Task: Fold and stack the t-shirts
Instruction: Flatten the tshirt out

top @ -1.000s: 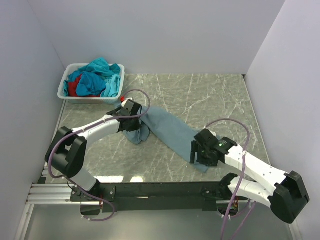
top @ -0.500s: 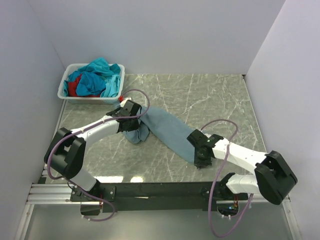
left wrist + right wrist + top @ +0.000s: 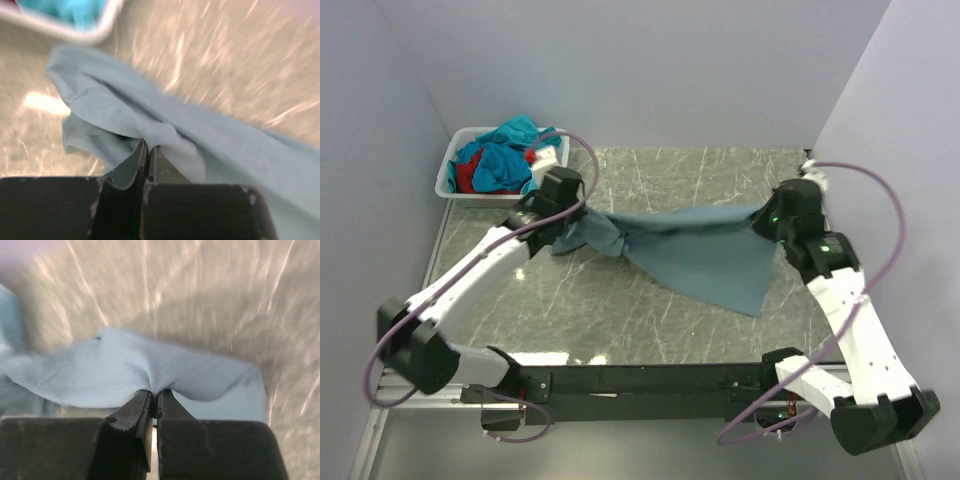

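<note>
While my left gripper (image 3: 149,149) and right gripper (image 3: 154,396) are clamped on the grey-blue t-shirt (image 3: 705,262), I should pull evenly and lay it flat, unbunched.

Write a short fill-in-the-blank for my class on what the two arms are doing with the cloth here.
1. The left pincer and the right pincer are both shut on one grey-blue ____.
2. That shirt hangs stretched ____ the two pincers.
3. The other shirts, teal, blue and red, lie piled in a white ____.

Missing words: shirt; between; basket.
</note>
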Robot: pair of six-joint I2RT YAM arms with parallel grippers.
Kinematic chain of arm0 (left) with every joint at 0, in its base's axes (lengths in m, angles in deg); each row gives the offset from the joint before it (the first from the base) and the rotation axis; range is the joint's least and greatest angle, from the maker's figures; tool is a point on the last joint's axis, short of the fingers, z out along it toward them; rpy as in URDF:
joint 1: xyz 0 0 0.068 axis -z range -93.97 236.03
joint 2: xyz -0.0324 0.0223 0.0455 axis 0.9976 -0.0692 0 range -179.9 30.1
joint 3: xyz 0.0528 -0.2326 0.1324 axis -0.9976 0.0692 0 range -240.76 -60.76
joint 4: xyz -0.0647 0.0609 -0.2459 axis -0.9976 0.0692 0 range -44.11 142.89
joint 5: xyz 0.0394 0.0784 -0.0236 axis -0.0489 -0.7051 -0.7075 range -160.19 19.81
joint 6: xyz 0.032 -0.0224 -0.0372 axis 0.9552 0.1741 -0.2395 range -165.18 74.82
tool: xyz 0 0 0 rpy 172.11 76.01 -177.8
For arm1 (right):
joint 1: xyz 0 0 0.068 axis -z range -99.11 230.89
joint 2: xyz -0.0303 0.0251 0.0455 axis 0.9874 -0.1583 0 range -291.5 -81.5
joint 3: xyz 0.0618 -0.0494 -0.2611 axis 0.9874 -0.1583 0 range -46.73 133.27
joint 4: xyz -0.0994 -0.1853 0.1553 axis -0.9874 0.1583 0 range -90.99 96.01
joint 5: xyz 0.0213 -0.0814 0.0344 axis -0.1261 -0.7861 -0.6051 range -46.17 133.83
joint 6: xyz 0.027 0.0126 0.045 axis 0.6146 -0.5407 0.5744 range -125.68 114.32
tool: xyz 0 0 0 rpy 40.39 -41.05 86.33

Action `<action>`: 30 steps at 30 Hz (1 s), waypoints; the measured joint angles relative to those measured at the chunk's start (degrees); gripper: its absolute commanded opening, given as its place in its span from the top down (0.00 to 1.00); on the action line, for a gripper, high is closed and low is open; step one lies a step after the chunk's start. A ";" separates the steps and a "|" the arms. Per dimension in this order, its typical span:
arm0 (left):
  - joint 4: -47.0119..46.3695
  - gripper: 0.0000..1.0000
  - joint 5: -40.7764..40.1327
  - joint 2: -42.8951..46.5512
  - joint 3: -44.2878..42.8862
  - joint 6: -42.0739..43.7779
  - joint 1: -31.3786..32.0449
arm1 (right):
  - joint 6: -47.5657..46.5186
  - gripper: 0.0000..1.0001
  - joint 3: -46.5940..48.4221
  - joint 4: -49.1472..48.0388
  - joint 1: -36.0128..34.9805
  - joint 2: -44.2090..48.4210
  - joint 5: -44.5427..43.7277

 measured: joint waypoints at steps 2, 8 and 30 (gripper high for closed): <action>0.48 0.99 -2.21 3.76 -2.89 0.26 0.00 | -1.11 1.00 4.59 -0.04 2.36 1.90 -0.28; -1.01 0.99 -4.72 16.61 -8.31 2.10 0.02 | -3.98 1.00 16.17 2.21 5.16 6.32 -2.64; -5.70 0.20 -3.65 14.53 2.99 1.55 -1.81 | -7.69 0.85 10.19 -2.54 13.86 -6.58 2.03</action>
